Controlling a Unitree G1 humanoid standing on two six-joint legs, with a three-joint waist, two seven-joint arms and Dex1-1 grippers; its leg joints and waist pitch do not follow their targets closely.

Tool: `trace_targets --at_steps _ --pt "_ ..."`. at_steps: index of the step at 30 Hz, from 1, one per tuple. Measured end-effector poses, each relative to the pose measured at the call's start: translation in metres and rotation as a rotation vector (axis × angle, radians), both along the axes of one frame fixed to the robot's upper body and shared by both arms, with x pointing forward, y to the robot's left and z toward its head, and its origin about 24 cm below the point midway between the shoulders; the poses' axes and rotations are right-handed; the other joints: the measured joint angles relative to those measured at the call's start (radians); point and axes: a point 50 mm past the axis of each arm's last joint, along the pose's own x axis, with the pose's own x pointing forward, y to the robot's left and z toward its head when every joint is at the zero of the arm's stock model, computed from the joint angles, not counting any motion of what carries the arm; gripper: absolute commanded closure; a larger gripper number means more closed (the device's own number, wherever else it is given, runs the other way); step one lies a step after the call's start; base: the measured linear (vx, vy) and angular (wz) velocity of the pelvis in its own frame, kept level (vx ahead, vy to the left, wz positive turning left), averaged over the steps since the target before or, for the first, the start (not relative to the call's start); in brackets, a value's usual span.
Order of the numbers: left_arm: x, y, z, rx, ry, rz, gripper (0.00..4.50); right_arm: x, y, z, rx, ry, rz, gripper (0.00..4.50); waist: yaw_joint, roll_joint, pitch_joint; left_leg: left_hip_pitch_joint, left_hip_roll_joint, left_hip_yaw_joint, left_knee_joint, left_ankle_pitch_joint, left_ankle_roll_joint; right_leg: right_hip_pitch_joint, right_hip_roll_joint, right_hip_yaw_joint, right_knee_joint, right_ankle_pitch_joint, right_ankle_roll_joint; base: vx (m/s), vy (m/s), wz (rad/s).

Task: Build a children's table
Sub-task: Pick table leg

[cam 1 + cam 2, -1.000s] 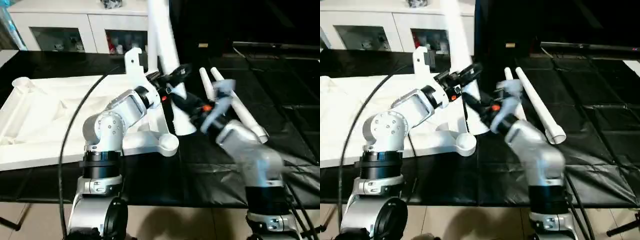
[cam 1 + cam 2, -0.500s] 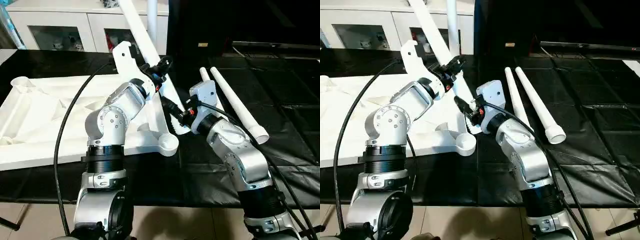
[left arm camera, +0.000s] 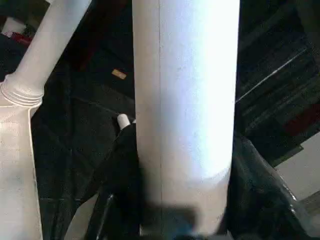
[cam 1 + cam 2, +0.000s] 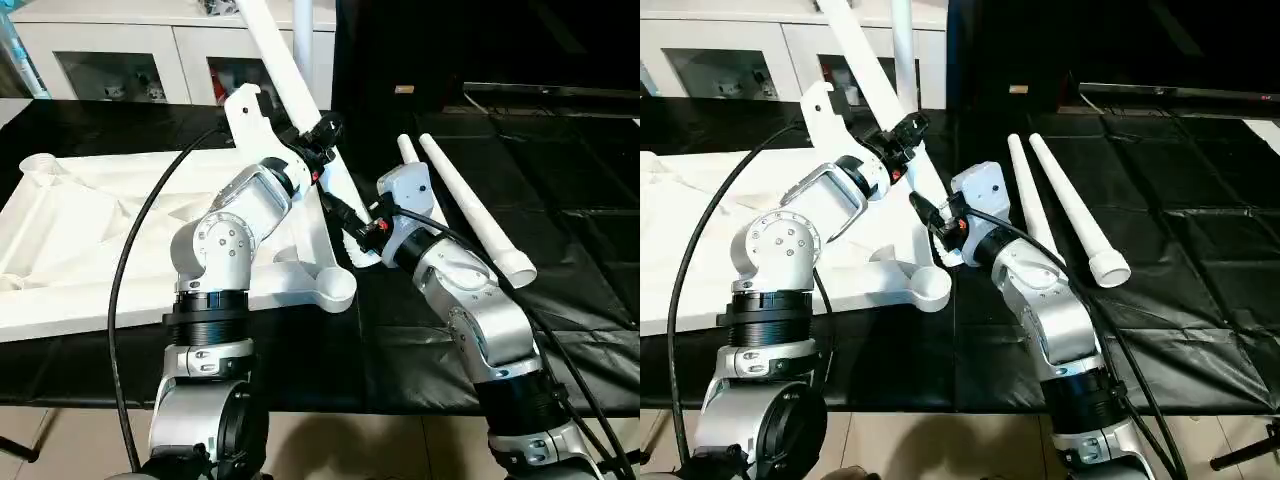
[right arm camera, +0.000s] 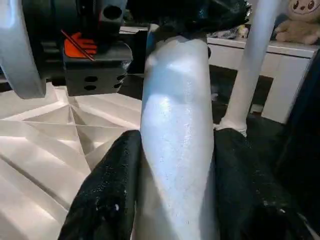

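Tabletop (image 4: 90, 240) lay underside up on the black surface, ribs and round corner sockets showing, so legs could go in from above. I had both grippers on 1 leg (image 4: 290, 75), tilted over the tabletop's right edge. My left gripper (image 4: 322, 140) pinched it higher up; in the left wrist view its black fingers (image 3: 117, 170) sat on either side of the tube. My right gripper (image 4: 350, 222) clamped the wider lower end, fingers (image 5: 112, 195) hugging the shaft. I judged the double hold was there to steer the foot toward the near right socket (image 4: 335, 285), just beside it. Another leg (image 4: 305, 20) stood upright at the tabletop's far right corner. 2 spare legs (image 4: 470, 215) lay well right of the tabletop, within reach.
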Motion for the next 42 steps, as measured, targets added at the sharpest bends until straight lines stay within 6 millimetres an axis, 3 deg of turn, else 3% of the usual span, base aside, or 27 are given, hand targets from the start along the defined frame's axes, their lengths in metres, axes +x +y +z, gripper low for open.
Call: trace_targets --at_steps 6,14,19,23,27,30,33,42 --pt "0.003 0.0 -0.005 0.042 0.007 0.007 2.66 -0.006 0.0 -0.006 0.03 0.042 0.045 1.53 0.0 0.0 0.0 0.0 0.0 0.0 0.0 0.0 0.0 0.0 0.0 0.0 0.0 0.0 0.0 0.0 0.0 0.0" --pt "0.01 0.019 -0.003 0.103 -0.045 0.06 2.66 -0.012 0.001 -0.009 0.044 0.15 0.087 0.87 0.0 0.0 0.0 0.0 0.0 0.0 0.0 0.0 0.0 0.0 0.0 0.0 0.0 0.0 0.0 0.0 0.0 0.0" --pt "0.014 0.034 -0.003 0.165 -0.095 0.015 2.67 -0.016 -0.011 -0.003 0.087 0.099 0.139 0.45 0.002 0.0 0.0 0.0 0.0 0.0 0.0 0.0 0.0 0.0 0.0 0.0 0.0 0.0 0.0 0.0 0.0 0.0" --pt "0.011 0.034 0.0 0.199 -0.149 -0.076 2.67 -0.012 -0.024 0.005 0.127 0.112 0.136 0.05 0.004 -0.001 0.0 0.0 0.0 0.0 0.001 0.0 0.0 0.0 0.0 0.0 0.001 0.0 0.0 0.0 0.0 0.0" --pt "0.004 0.025 0.007 0.228 -0.221 -0.241 2.67 0.001 -0.044 0.024 0.135 0.126 0.088 0.0 0.004 -0.001 0.0 0.001 0.0 0.0 0.001 0.0 0.0 0.0 0.0 0.0 0.002 0.001 -0.001 0.0 0.0 0.0" --pt "-0.002 0.02 0.011 0.221 -0.252 -0.336 2.67 0.003 -0.051 0.018 0.11 0.179 0.13 0.0 0.004 -0.002 0.0 0.001 0.0 0.0 0.001 0.0 0.0 0.0 0.0 0.0 0.002 0.0 0.0 0.0 0.0 0.0" --pt "-0.005 0.017 0.013 0.224 -0.269 -0.393 2.67 0.002 -0.052 0.012 0.125 0.24 0.193 0.0 0.002 -0.002 0.0 0.0 0.0 0.0 0.001 0.0 0.0 0.0 0.0 0.0 0.002 0.001 -0.001 0.0 0.0 0.0" --pt "-0.017 0.007 0.021 0.187 -0.328 -0.552 2.68 0.0 -0.05 0.026 0.161 0.332 0.429 0.0 0.006 -0.003 0.0 0.001 0.0 0.0 0.003 0.0 0.001 0.001 -0.001 0.0 0.002 0.001 -0.001 0.0 0.0 0.0"
